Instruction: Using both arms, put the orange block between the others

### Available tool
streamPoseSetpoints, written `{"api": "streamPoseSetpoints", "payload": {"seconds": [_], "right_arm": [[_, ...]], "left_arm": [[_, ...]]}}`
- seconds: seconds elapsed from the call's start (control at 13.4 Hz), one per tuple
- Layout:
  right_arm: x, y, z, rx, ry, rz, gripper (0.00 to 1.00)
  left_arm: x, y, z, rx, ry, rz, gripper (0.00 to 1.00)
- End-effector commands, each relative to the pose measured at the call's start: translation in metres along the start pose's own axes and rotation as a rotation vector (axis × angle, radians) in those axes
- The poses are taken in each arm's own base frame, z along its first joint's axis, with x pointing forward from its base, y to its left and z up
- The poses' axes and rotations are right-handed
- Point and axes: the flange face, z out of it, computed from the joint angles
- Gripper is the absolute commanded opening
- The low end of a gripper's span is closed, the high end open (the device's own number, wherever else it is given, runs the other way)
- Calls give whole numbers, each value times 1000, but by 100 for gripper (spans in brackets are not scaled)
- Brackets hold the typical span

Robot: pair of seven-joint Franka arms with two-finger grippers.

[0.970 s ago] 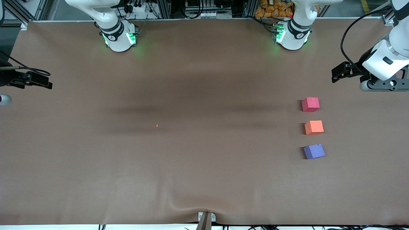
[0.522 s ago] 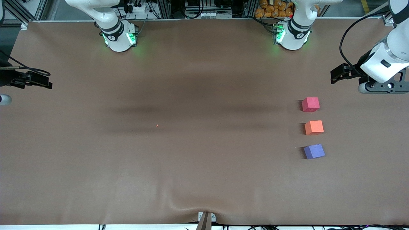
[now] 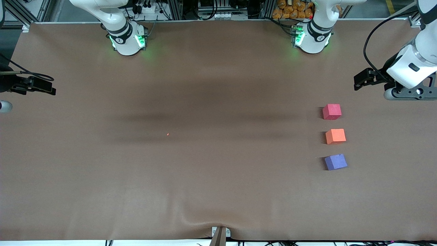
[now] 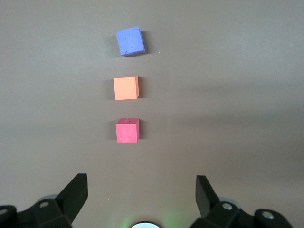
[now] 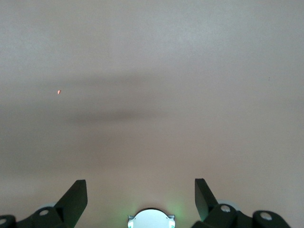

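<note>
Now left gripper (image 4: 141,190) at about the same height

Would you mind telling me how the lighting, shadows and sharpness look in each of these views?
Front view: even light, broad soft dark bands across the brown table; short shadows beside the orange block; green glow at both bases. Left wrist view: the three cubes sharp, open left gripper dark at the edge. Right wrist view: faint shadow bands, open right gripper, green glint below.

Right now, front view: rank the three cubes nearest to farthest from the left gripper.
Left gripper hangs open toward the left arm's end of the table.
1. Red-pink cube, farthest from the front camera.
2. Orange block, between the others.
3. Purple-blue cube, nearest the front camera.
</note>
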Motion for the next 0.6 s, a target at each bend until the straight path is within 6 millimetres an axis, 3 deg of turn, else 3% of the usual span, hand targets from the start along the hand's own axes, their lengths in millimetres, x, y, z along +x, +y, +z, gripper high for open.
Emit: {"api": "streamPoseSetpoints", "payload": {"seconds": [0.0, 0.52], "right_arm": [[-4, 1, -5, 3, 1, 15, 100], [-4, 4, -5, 2, 1, 20, 100]], "left_arm": [[3, 3, -6, -4, -5, -3, 100], [7, 5, -4, -4, -8, -5, 100]]}}
